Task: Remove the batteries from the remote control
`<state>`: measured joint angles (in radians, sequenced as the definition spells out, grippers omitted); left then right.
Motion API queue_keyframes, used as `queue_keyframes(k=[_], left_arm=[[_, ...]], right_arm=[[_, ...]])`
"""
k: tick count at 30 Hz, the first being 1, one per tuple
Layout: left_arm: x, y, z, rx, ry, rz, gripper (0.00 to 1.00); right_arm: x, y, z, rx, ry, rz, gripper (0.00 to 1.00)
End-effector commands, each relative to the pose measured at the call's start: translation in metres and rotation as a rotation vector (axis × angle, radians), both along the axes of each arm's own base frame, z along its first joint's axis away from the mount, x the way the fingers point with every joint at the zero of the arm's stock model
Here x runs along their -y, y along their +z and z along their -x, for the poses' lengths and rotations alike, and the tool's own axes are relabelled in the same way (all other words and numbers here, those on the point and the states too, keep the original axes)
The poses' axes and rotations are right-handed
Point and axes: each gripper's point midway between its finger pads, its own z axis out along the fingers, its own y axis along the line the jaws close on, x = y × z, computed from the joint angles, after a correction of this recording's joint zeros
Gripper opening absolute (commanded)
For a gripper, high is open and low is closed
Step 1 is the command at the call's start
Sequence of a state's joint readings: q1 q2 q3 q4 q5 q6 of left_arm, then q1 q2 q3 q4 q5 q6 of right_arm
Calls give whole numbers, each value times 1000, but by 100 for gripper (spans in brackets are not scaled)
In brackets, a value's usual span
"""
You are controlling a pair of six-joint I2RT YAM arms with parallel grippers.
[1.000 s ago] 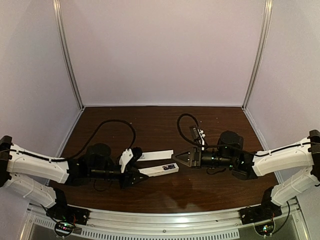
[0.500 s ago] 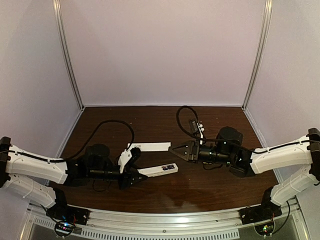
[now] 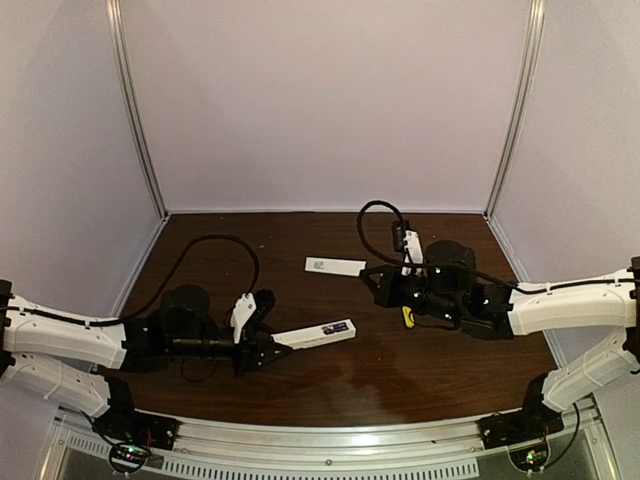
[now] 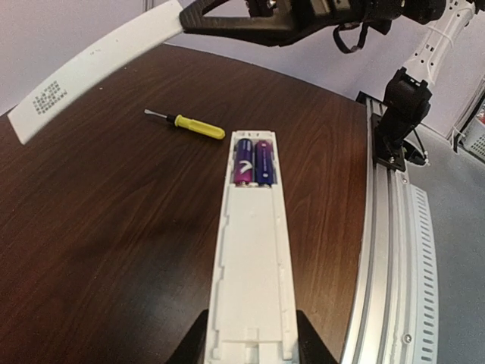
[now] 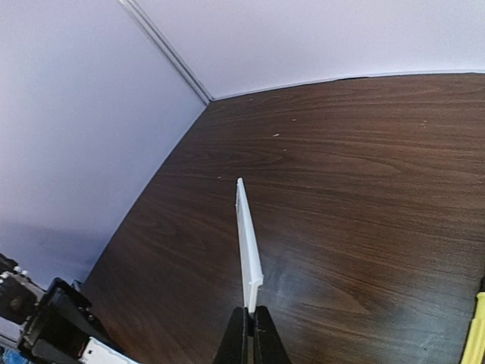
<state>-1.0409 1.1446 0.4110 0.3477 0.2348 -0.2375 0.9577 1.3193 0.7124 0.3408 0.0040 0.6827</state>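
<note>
Obs: left gripper (image 3: 272, 346) clamps one end of the remote control (image 4: 250, 258), jaws pressed on its two long sides. The recess faces up with the cover off. The right gripper (image 5: 250, 322) is pinched tight on one end of the cover strip (image 5: 247, 235), held edge-on above the table (image 4: 91, 227), beyond the remote's free end. Both batteries (image 4: 252, 161) sit side by side in the recess at that free end. The yellow-handled screwdriver (image 4: 186, 123) lies near that end, apart from it.

Step, as I judge it: park the cover. Lay it flat, well apart from the remote. Keep the left hold steady and the recess up.

Axis: the remote's long axis runs from the left gripper toward the right arm, angled slightly away from the bases. The batteries lie parallel to it.
</note>
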Motion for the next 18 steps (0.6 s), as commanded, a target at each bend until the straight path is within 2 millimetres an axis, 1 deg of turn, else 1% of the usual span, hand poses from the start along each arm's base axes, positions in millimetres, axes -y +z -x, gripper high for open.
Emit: queue_keyframes(k=[1, 8, 12, 18], left_arm=[[-2, 14, -2, 22, 23, 51, 0], [-8, 18, -5, 27, 61, 56, 0], [-11, 18, -8, 29, 80, 53, 0], [-12, 17, -10, 30, 100, 46, 0]], right_arm=[[33, -20, -22, 127, -147, 276, 0], [39, -37, -30, 214, -184, 492, 0], [38, -47, -32, 263, -200, 652, 0], [37, -64, -45, 287, -233, 832, 0]])
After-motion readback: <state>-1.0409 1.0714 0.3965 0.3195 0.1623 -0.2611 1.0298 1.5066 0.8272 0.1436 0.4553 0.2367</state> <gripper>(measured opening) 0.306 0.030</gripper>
